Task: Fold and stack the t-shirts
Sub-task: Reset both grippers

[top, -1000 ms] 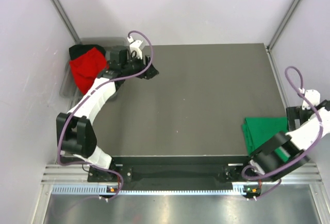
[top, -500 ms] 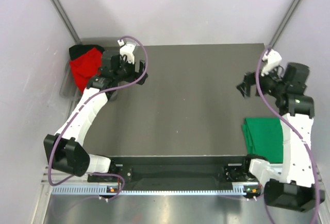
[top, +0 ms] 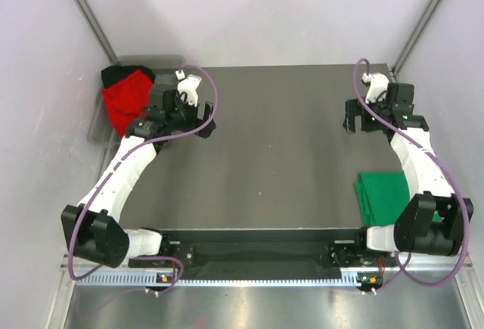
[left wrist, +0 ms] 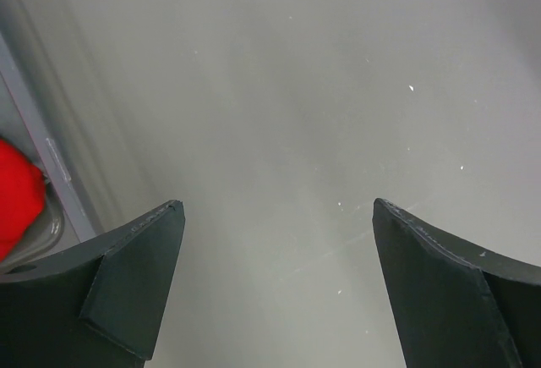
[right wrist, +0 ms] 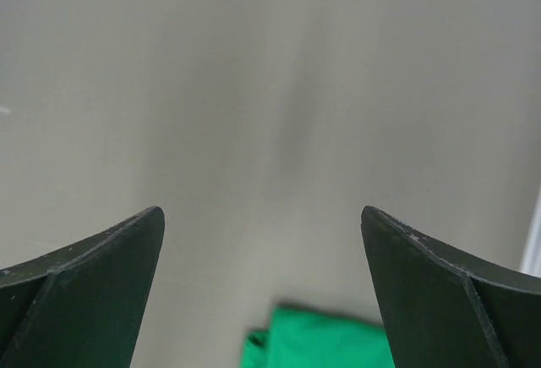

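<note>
Bin [top: 96, 129] at 10 o'clock holds red t-shirt [top: 127, 100] and black t-shirt [top: 114, 74], 9 o'clock of wide, empty left gripper [left wrist: 275, 216]; green t-shirt [top: 384, 197] lies 6 o'clock of wide, empty right gripper [right wrist: 262, 216].

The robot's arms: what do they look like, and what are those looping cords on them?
The left arm and right arm have white tube-like segments joined by chunky black joints. A purple cable loops loosely along each. The left pincer and right pincer each end in two flat matte black fingers with angled tips.
</note>
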